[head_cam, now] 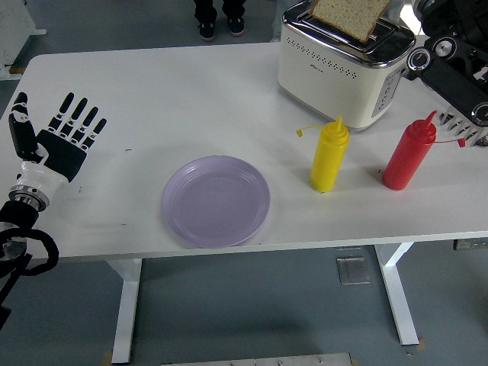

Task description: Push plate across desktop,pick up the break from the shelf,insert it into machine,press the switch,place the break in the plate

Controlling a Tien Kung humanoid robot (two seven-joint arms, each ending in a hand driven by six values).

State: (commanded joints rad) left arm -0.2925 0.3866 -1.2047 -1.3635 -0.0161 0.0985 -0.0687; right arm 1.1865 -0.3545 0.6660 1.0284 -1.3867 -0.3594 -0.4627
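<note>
A slice of bread [347, 15] hangs tilted over the slots of the cream toaster [335, 72] at the back right, its lower edge at the slot. My right hand [402, 11] holds it by its right edge, mostly cut off by the picture's top; its black forearm [451, 70] comes in from the right. The lilac plate [216, 200] lies empty near the table's front edge. My left hand [53, 137] is at the far left of the table, well away from the plate, palm up with its fingers spread and nothing in it.
A yellow squeeze bottle [329, 155] and a red one [409, 155] stand in front of the toaster. A metal rack [467, 126] shows at the right edge behind the red bottle. A person's shoes [217, 23] are beyond the far side.
</note>
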